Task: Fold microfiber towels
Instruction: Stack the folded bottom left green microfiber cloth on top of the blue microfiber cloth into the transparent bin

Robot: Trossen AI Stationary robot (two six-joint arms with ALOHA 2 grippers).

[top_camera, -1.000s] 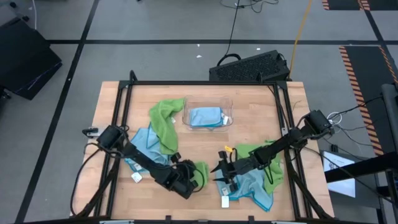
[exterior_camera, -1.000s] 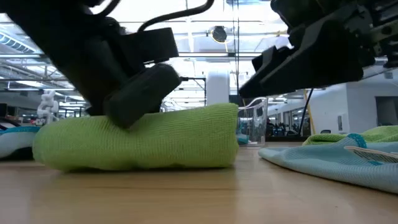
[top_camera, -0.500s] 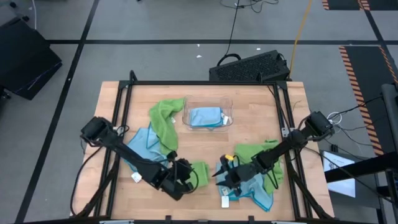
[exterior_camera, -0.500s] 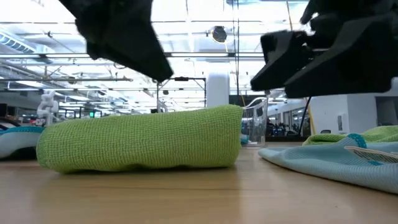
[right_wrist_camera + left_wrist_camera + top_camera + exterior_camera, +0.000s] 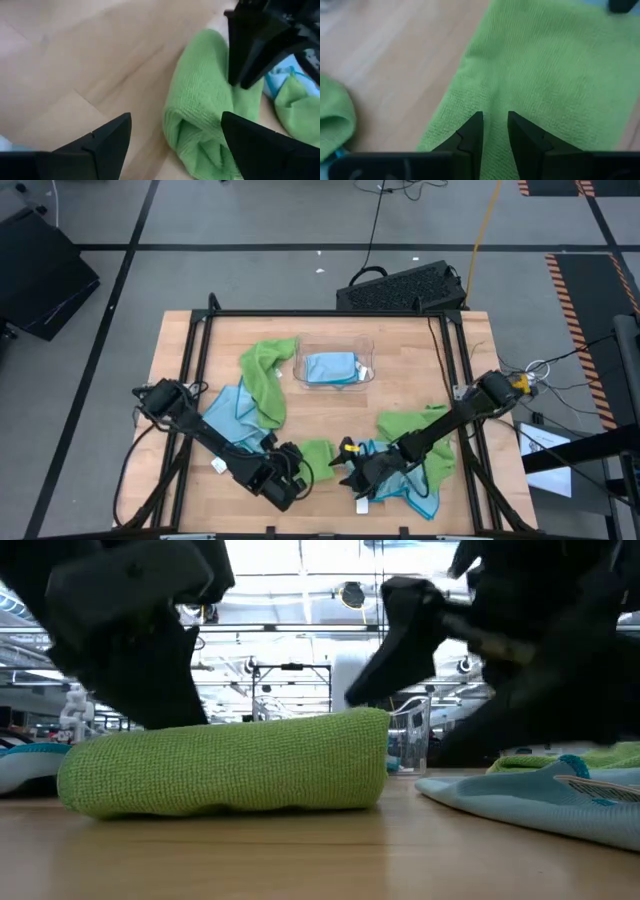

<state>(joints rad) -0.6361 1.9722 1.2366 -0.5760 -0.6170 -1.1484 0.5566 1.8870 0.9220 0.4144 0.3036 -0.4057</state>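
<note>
Both claws, left (image 5: 296,477) & right (image 5: 345,470), flank folded green towel (image 5: 316,452).

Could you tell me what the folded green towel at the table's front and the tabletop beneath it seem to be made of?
Folded green towel: soft matte woven cloth, probably microfiber, judging by its fine nubbly texture and plump rounded fold. Tabletop: light wood or wood-look laminate with a smooth, faintly glossy finish; grain and plank seams show in the right wrist view.
</note>
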